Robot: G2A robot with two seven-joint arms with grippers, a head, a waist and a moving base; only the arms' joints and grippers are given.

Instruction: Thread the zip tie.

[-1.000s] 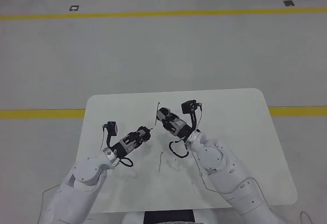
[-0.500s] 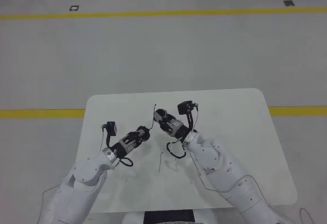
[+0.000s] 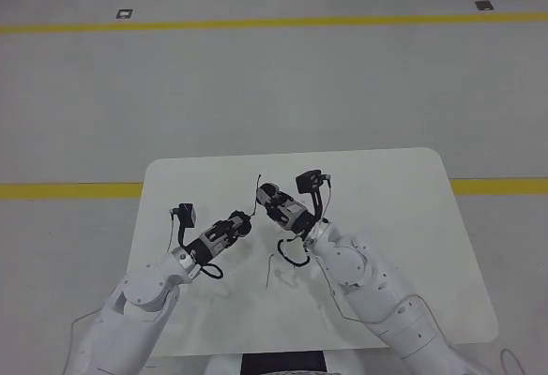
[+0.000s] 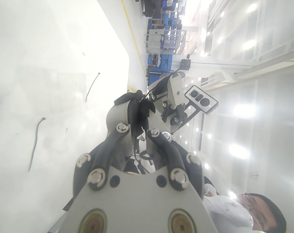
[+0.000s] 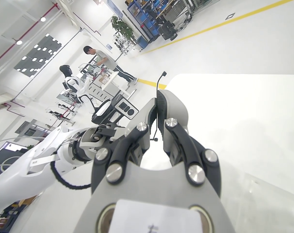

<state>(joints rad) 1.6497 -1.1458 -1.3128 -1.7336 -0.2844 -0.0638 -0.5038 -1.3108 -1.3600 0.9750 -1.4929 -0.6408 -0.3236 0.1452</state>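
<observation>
My right gripper [image 5: 157, 98] is shut on a thin black zip tie [image 5: 157, 83]. Its small square head sticks out past the fingertips and its other end curls back toward the palm. In the top view this gripper [image 3: 266, 196] hovers over the middle of the white table [image 3: 396, 187], with the zip tie [image 3: 258, 182] pointing away from me. My left gripper [image 3: 240, 223] sits just beside and below it, a short gap apart. In the left wrist view its black pads [image 4: 136, 109] are pressed together, and I cannot tell whether anything is held between them.
Two more black zip ties lie loose on the table, one longer [image 4: 35, 144] and one farther off [image 4: 92, 87]. In the top view one of them [image 3: 268, 270] lies between the arms near the middle of the table.
My right gripper has shifted a little to the left with the zip tie, closer to the left gripper. The left gripper has hardly moved.
</observation>
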